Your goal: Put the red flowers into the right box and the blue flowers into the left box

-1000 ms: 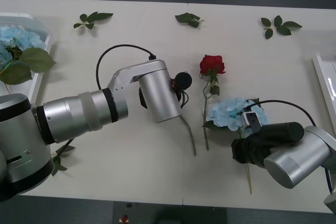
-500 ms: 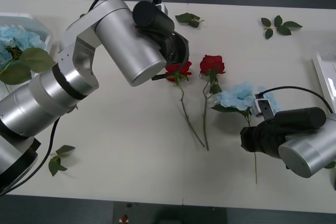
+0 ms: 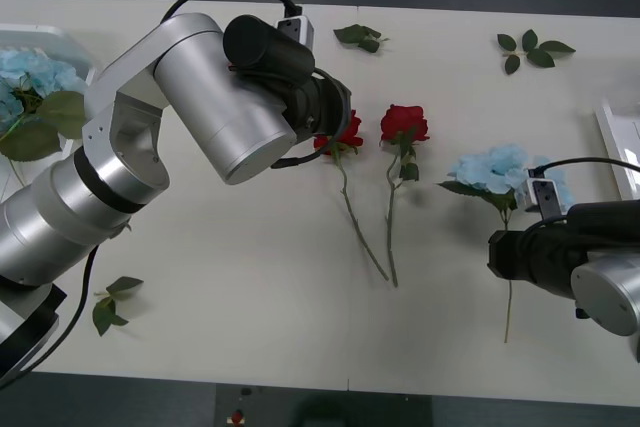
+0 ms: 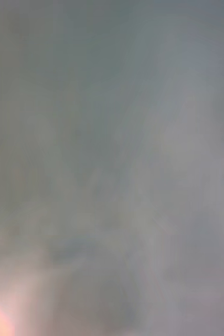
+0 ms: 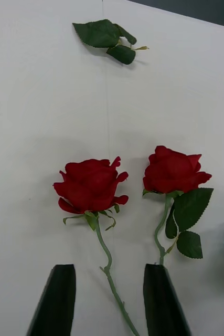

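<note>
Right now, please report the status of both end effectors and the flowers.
Left end effector open above rose stem. Right end effector closed, holding blue flower by its stem. Two red roses on table, nothing blocking.

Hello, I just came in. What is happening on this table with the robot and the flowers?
The robot is sorting artificial flowers. Its left gripper hangs open over two red roses lying side by side mid-table, fingers astride one stem. The right arm is holding a blue flower near the right box. Other blue flowers already lie in the left box.
</note>
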Robot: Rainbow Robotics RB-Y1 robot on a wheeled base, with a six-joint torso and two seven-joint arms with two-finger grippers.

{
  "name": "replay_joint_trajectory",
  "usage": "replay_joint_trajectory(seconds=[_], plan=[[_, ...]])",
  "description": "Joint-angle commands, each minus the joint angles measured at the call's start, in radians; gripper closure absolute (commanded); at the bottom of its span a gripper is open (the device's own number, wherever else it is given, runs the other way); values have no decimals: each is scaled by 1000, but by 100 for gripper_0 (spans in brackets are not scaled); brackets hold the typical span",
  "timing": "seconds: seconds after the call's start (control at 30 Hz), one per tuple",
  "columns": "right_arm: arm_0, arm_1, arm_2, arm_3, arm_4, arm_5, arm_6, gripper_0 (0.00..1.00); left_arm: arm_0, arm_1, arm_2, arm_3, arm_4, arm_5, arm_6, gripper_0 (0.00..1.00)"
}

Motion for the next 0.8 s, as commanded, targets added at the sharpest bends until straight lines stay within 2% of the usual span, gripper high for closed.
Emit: replay_joint_trajectory(seconds=[0.03, 0.47, 0.6, 0.8], plan=[[-2, -17, -14, -42, -16, -5, -38, 100, -14, 5, -52, -29, -56, 1, -16, 0], [52, -14, -140, -143, -118, -3, -12, 100, 2, -41, -125, 19, -168, -3, 1, 0], [67, -12, -191, -172, -183, -3, 4, 100, 65, -35, -76, -19, -188, -78, -11, 0], [87, -12, -258, -217, -235, 0, 33, 100, 196, 11, 42, -167, -120, -134, -140, 0]])
